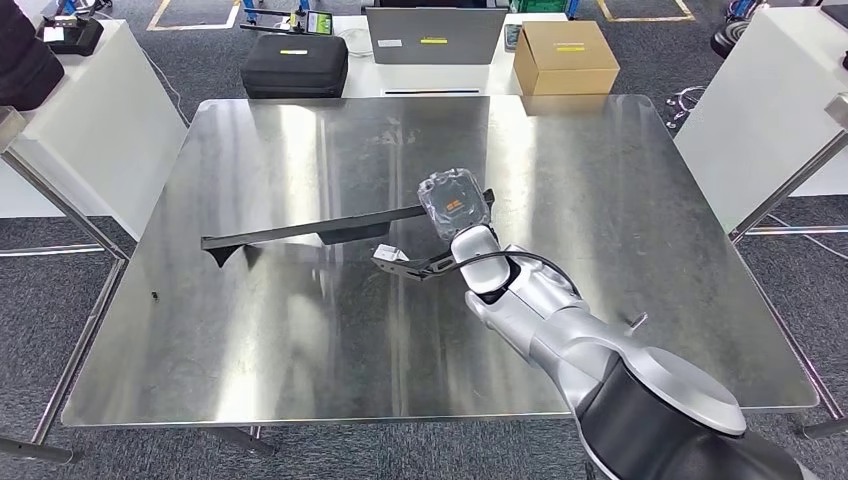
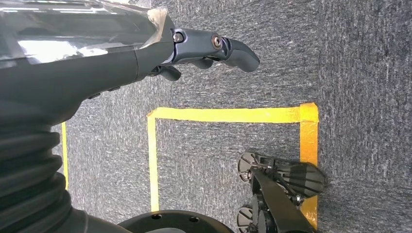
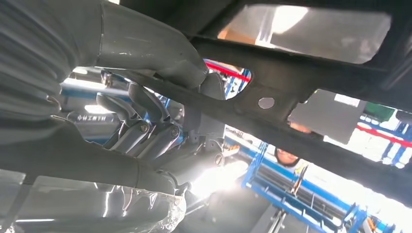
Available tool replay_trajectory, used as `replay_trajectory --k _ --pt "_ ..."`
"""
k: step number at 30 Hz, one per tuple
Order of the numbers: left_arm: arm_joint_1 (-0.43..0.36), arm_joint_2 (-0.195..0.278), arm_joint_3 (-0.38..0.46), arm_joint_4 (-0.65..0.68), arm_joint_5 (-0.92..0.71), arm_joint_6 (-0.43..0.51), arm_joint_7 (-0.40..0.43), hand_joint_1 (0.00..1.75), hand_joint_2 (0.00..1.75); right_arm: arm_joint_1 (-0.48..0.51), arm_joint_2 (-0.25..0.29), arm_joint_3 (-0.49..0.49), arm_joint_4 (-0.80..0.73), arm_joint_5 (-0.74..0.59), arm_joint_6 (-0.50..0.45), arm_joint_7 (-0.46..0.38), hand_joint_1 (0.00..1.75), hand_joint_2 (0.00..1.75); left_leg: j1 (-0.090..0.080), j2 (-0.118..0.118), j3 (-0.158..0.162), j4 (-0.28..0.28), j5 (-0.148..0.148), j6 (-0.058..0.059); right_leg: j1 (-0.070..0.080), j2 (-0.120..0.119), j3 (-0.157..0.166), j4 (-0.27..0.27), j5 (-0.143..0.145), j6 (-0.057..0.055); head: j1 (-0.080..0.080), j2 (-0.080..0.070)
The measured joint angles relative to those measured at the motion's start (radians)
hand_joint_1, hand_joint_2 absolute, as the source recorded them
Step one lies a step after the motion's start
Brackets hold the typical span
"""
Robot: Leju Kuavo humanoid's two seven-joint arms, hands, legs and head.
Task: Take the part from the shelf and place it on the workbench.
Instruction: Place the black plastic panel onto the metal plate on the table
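The right hand (image 1: 455,205), out over the middle of the steel workbench (image 1: 300,340), has its fingers (image 3: 145,124) closed around the long black part (image 1: 300,232), which runs from the hand out to its left, low over the surface. I judge this the placing step: lower the part flat, then let go. The left hand (image 2: 214,48) hangs over the floor holding nothing, fingers loosely curled.
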Motion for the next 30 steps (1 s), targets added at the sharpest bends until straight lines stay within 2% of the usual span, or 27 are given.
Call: replay_trajectory --k 9,13,21,25,30 --pt "0.000 0.000 -0.004 0.001 -0.015 0.007 0.013 0.00 1.75 0.013 0.003 -0.030 0.002 -0.008 -0.002 -0.014 1.75 1.75 0.000 0.000 0.001 0.000 0.000 0.000 0.000 0.000 0.001 0.000 0.000 0.000 0.000 0.000" --pt "0.000 0.000 -0.004 0.003 -0.017 -0.003 0.023 0.00 1.75 0.013 0.004 -0.048 0.002 -0.002 -0.007 -0.023 0.00 0.00 0.000 0.000 0.002 0.000 0.000 0.000 0.000 0.000 0.002 0.000 0.000 0.000 0.000 0.000" --pt "0.000 0.000 -0.004 0.004 -0.018 0.010 0.034 0.00 1.75 0.013 0.011 -0.073 0.002 0.002 0.038 -0.055 0.00 0.00 0.000 0.000 0.004 0.000 0.000 0.000 0.000 0.000 0.004 0.000 0.000 0.000 0.000 0.000" --pt "0.000 0.000 -0.004 0.004 -0.018 0.013 0.034 0.00 0.00 0.014 0.016 -0.084 0.002 -0.007 0.077 -0.073 0.00 0.00 0.000 0.000 0.005 0.000 0.000 0.000 0.000 0.000 0.004 0.000 0.002 -0.003 0.000 0.000" --pt "0.000 0.000 -0.004 0.004 -0.018 0.016 0.035 0.00 0.00 0.020 0.022 -0.099 0.002 -0.011 0.111 -0.097 0.00 0.00 0.000 0.001 0.005 0.000 0.000 0.000 0.000 0.000 0.004 0.000 0.002 -0.003 0.000 0.000"
